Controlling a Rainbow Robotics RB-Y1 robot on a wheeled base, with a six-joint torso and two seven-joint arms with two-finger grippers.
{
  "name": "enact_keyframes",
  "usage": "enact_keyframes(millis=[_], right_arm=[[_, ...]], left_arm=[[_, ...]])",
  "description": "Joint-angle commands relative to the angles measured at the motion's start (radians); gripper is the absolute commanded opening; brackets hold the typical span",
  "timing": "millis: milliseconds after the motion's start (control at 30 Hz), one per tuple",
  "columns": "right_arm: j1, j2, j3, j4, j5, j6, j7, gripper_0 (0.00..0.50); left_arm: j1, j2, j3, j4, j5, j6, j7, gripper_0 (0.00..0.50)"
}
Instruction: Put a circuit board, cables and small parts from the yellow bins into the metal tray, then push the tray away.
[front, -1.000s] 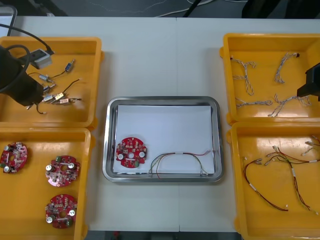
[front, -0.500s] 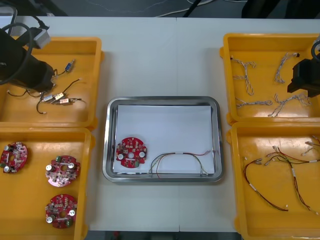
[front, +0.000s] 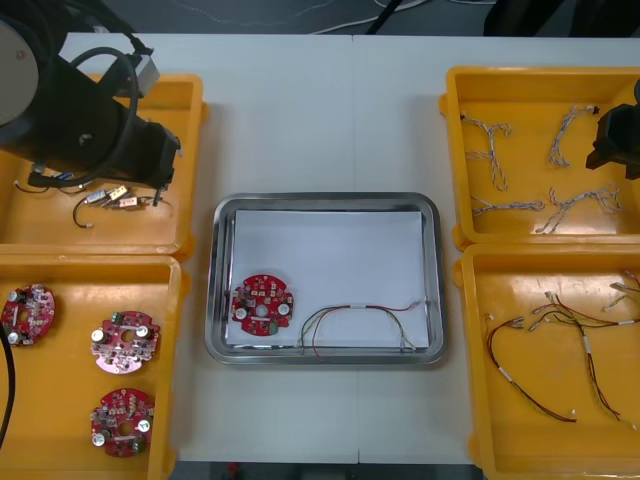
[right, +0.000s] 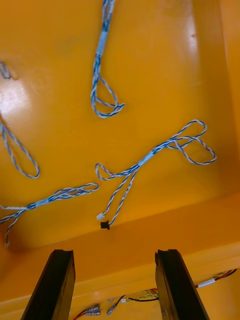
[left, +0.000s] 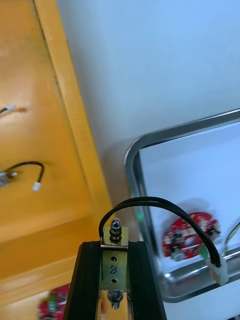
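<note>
Left gripper (left: 114, 248) is clamped tight on a black cable (left: 135, 199), pinching the small metal part (left: 114, 261) at its end. The loop arcs free above the fingers and a white plug (left: 217, 272) dangles out to one side. The gripper hangs over the inner wall of the far-left yellow bin (front: 195, 210), by the table's far left corner, with a strip of bare table and then the metal tray (front: 325, 200) just beyond.

In the tray, mid-table, a red circuit board (front: 263, 305) sits in the near-left corner and a red and yellow cable (front: 375, 308) lies along the near rim.

Across at the far-right bin (front: 452, 150), the right gripper (right: 116, 260) hovers with fingers spread and nothing between them, above twisted blue and white cables (right: 149, 156).

The danger is that dangling plug. If it snags the bin wall or the tray rim, the pull could twist the part out of a narrow grip and drop the cable onto the bare table. Let go too near the tray's corner and it lands on the board. On the right, the twisted cables lie close together, so a careless pinch could lift two at once.
</note>
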Motion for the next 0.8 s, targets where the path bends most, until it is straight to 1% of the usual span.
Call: enact_keyframes(millis=[33,333,467,600,733,800], right_arm=[[-0.069,-0.007,0.03,0.069,0.041,-0.037,-0.005,0.469],[-0.15,0.025,0.032,0.264,0.089,-0.088,-0.054,0.468],[-0.172,0.048,0.035,0.313,0.128,-0.109,-0.142,0.468],[-0.173,0.066,0.058,0.314,0.168,-0.117,-0.217,0.471],[-0.173,0.077,0.099,0.319,0.202,-0.132,-0.333,0.472],[-0.173,0.085,0.106,0.34,0.201,-0.149,-0.379,0.47]], left_arm=[[-0.017,-0.042,-0.076,-0.073,-0.044,0.007,0.063,0.0],[-0.017,-0.079,-0.226,-0.084,-0.14,0.007,0.175,0.0],[-0.015,-0.098,-0.285,-0.075,-0.183,0.007,0.194,0.0],[-0.017,-0.105,-0.337,-0.049,-0.22,0.003,0.212,0.0],[-0.017,-0.112,-0.378,0.0,-0.248,-0.06,0.22,0.0],[-0.017,-0.118,-0.389,0.02,-0.254,-0.08,0.22,0.0]])
